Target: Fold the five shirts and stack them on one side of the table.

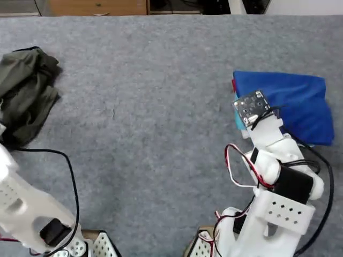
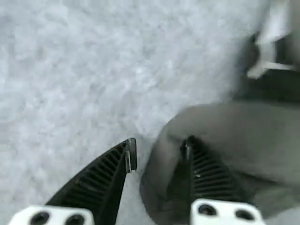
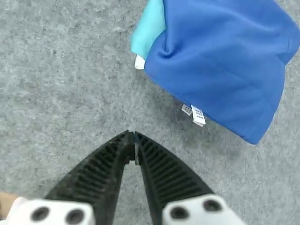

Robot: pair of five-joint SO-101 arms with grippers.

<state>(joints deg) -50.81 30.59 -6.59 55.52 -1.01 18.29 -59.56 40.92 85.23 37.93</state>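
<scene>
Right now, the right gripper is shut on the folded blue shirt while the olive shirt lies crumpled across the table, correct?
Not quite. The right gripper is shut, but on nothing: the right wrist view shows its tips over bare table, apart from the folded blue shirt. The olive shirt does lie crumpled across the table.

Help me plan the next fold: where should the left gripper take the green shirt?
Take the rounded outer fold of the green shirt, probably coming from the table beside it. The shirt lies crumpled and that edge bulges up. The open left gripper straddles it.
</scene>
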